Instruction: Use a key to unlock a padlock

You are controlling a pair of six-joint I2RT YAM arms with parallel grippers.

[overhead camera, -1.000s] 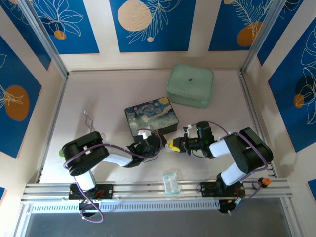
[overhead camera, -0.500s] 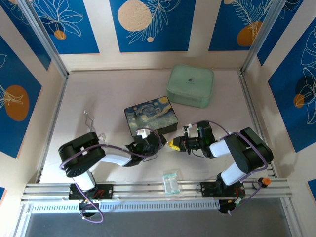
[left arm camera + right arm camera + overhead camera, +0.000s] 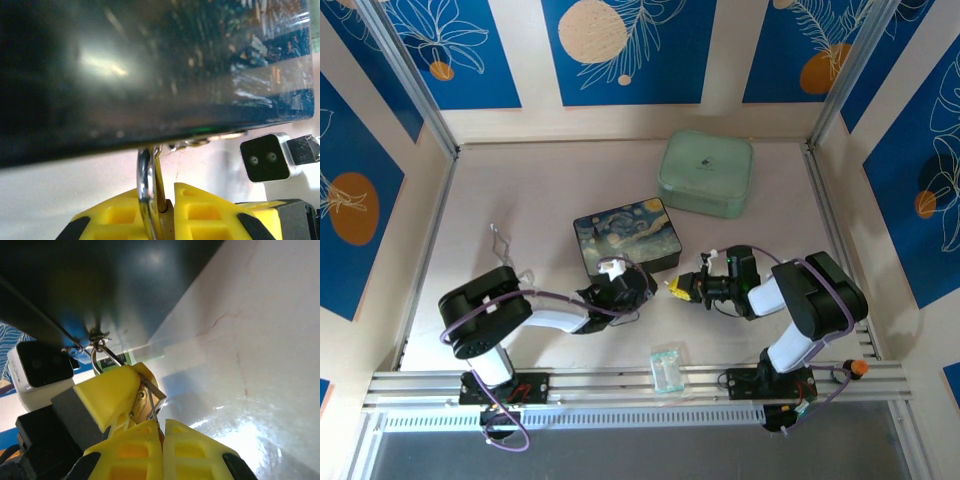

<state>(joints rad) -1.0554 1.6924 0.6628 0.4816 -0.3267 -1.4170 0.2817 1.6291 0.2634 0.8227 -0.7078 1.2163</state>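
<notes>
Padlock (image 3: 144, 401): small brass-gold rectangular body with a silver U-shaped shackle; hangs at the front face of the box, shackle looped through the hasp, body pinched between yellow fingers just below it.
Key (image 3: 152, 412): tiny slim silvery metal blade; held end-on to the padlock body, tip touching its lower face; depth of entry into the keyway not readable.
Left gripper (image 3: 167, 215): yellow two-finger pads, clenched on the padlock, one pad on each side of the body, shackle rising between them.
Right gripper (image 3: 162, 437): yellow two-finger pads, clamped on the key, close against a finger of the left gripper.
Box (image 3: 625, 235): dark rectangular lidded box painted with a Starry Night scene; mid-table, lid down.
Hasp (image 3: 98, 335): small metal loop on the box front, carrying the shackle.
Case (image 3: 706, 174): mint-green rounded soft case; behind the box, apart from it.
Table (image 3: 520, 190): pale tabletop under all of the above.
Done: padlock steadied; key in grasp and lined up at the keyway, by the look of it.
Remaining: seating the key fully if not yet in, turning it, freeing the shackle; shackle looks seated in the body, so judged locked.
Stage: judged roughly mid-task, at insertion.
</notes>
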